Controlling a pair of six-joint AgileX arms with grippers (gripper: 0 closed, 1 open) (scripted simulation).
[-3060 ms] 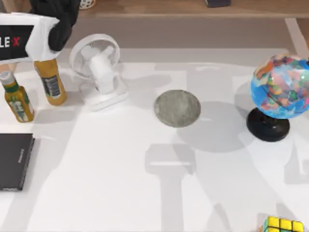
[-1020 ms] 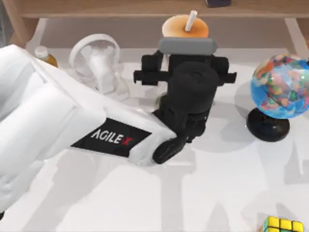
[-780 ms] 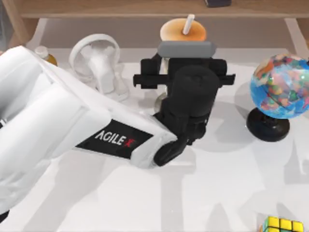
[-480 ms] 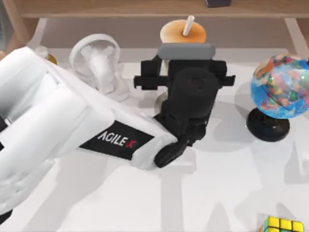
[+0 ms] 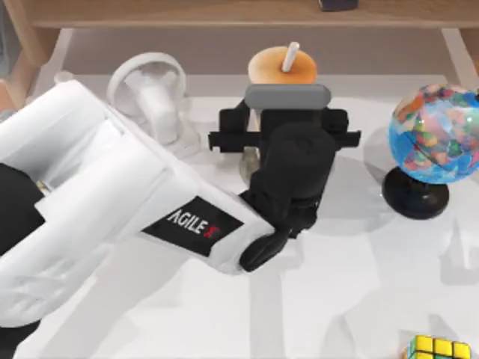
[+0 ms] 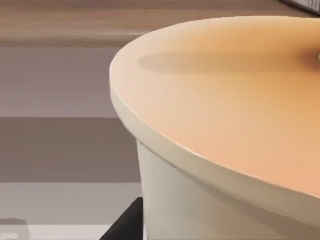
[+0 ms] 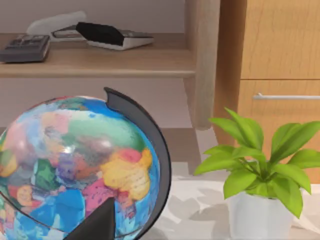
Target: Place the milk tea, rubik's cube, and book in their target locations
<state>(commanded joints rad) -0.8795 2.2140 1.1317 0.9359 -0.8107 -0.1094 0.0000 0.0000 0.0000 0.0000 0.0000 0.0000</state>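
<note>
Left arm [image 5: 112,202] is blocking the table's [image 5: 359,299] left half. Globe [image 5: 434,134] is crowding the right edge. The front middle is lying open.

The white table [image 5: 352,284] carries a globe [image 5: 432,134] at its right. A fan [image 5: 153,93] stands well left of the globe, the milk tea [image 5: 282,66] between them, and a rubik's cube [image 5: 438,348] nearer the table's front edge.

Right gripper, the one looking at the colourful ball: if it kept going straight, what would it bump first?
Probably the globe. It sits right ahead of the right gripper, closer than the potted plant and the shelf beyond, though exact depth is hard to judge.
</note>
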